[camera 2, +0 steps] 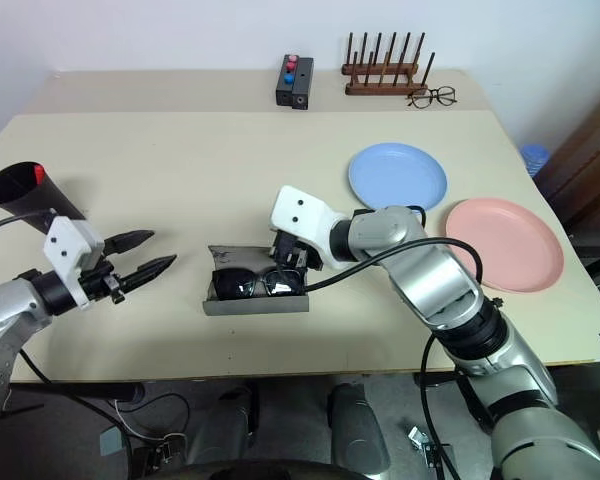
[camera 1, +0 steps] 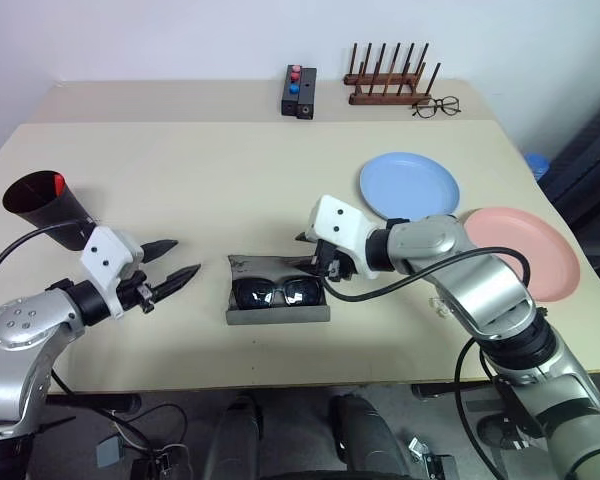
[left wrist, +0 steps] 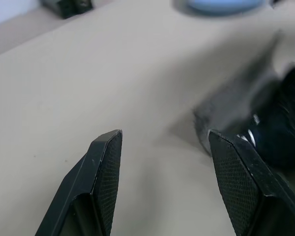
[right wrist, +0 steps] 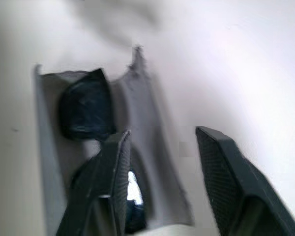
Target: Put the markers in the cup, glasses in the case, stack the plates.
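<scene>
Glasses (camera 1: 276,292) lay inside the open case (camera 1: 278,314), long axis running across the table, between the two arms. The right gripper (camera 1: 318,262) hovered just over the case's right end, fingers parted and holding nothing, one finger above a lens in its wrist view. The left gripper (camera 1: 172,263) stood well to the case's left, also parted and empty, pointing toward it. The lid likely needs closing; the right arm was the nearer. The cup (camera 1: 46,207) stood behind the left arm; the blue plate (camera 1: 409,185) and pink plate (camera 1: 525,250) lay apart on the right.
</scene>
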Robot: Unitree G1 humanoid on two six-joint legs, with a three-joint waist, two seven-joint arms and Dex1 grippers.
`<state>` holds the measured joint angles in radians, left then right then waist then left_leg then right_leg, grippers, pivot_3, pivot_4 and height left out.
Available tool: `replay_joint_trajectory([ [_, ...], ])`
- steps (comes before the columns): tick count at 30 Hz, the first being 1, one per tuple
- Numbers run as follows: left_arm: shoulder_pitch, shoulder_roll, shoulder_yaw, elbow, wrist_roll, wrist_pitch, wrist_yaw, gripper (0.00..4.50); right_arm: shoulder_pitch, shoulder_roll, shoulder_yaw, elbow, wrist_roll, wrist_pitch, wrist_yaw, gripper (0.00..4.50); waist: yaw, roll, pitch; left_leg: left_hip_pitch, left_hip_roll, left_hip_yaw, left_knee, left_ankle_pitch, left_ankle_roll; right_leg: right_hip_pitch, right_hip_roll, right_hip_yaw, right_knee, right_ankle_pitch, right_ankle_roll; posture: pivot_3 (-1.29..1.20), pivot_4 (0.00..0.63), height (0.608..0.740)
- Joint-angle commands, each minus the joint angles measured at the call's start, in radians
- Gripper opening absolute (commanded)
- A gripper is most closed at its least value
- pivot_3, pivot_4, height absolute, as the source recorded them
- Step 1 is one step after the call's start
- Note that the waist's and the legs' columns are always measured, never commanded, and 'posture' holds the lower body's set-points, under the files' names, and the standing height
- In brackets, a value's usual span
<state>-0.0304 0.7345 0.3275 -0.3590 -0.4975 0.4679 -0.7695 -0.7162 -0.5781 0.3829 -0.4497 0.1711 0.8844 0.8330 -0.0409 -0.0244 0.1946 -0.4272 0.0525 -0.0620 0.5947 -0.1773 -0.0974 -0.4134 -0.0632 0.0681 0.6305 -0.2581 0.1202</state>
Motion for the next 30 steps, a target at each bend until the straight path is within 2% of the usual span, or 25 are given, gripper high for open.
replay_joint_trajectory([
  [1, -0.097, -0.007, -0.019, 0.021, -0.068, 0.074, 0.009, 1.48, 0.045, -0.055, -0.062, -0.052, 0.031, -0.137, 0.065, 2.20, 0.001, 0.000, 0.000, 0.000, 0.000, 0.000, 0.000, 0.000, 0.000, 0.000, 0.000, 0.000, 0.000, 0.000, 0.000, 0.00, 0.150, 0.738],
  [4, -0.176, -0.006, -0.088, 0.046, -0.067, 0.103, -0.020, 0.02, 0.096, -0.104, -0.086, -0.064, 0.039, -0.240, 0.114, 2.20, -0.001, 0.000, 0.000, 0.000, 0.000, 0.000, 0.000, 0.000, 0.000, 0.001, 0.000, 0.000, 0.000, 0.000, 0.001, 0.00, 0.150, 0.738],
  [8, -0.362, 0.003, -0.281, 0.173, 0.029, 0.150, -0.060, 0.02, 0.170, -0.151, -0.144, -0.090, 0.078, -0.309, 0.157, 2.20, 0.002, 0.000, 0.000, 0.000, 0.000, -0.001, 0.001, 0.000, 0.000, 0.001, 0.001, 0.000, 0.000, 0.000, 0.001, 0.00, 0.150, 0.738],
  [12, -0.503, -0.021, -0.390, 0.302, 0.063, 0.173, -0.133, 0.02, 0.204, -0.161, -0.168, -0.099, 0.073, -0.311, 0.133, 2.20, -0.004, 0.000, 0.000, 0.001, 0.000, -0.001, 0.002, 0.000, 0.000, 0.002, 0.001, 0.000, 0.000, 0.000, 0.001, 0.00, 0.150, 0.738],
  [15, -0.542, -0.015, -0.459, 0.344, 0.102, 0.148, -0.204, 0.02, 0.228, -0.159, -0.194, -0.125, 0.093, -0.296, 0.118, 2.20, -0.004, 0.000, 0.000, 0.000, 0.000, -0.001, 0.000, 0.000, 0.001, 0.001, 0.001, 0.000, 0.001, -0.001, 0.002, 0.00, 0.150, 0.738],
  [20, -0.532, 0.030, -0.556, 0.344, 0.163, 0.056, -0.365, 0.02, 0.282, -0.173, -0.272, -0.179, 0.166, -0.260, 0.114, 2.20, -0.002, 0.000, 0.000, 0.000, 0.000, -0.001, -0.001, 0.000, 0.001, 0.001, 0.001, 0.000, 0.001, -0.001, 0.003, 0.00, 0.150, 0.738],
  [25, -0.490, 0.085, -0.558, 0.261, 0.165, 0.037, -0.447, 0.02, 0.325, -0.205, -0.301, -0.179, 0.181, -0.266, 0.112, 2.20, -0.002, 0.000, 0.000, 0.000, 0.000, -0.001, 0.000, 0.000, 0.001, 0.001, 0.001, 0.000, 0.001, -0.001, 0.002, 0.00, 0.150, 0.738],
  [30, -0.405, 0.129, -0.543, 0.165, 0.171, 0.023, -0.458, 0.02, 0.356, -0.199, -0.315, -0.147, 0.189, -0.276, 0.104, 2.20, -0.001, 0.000, 0.000, 0.000, 0.000, -0.001, 0.000, 0.000, 0.001, 0.001, 0.001, 0.000, 0.000, -0.001, 0.002, 0.00, 0.150, 0.738],
])
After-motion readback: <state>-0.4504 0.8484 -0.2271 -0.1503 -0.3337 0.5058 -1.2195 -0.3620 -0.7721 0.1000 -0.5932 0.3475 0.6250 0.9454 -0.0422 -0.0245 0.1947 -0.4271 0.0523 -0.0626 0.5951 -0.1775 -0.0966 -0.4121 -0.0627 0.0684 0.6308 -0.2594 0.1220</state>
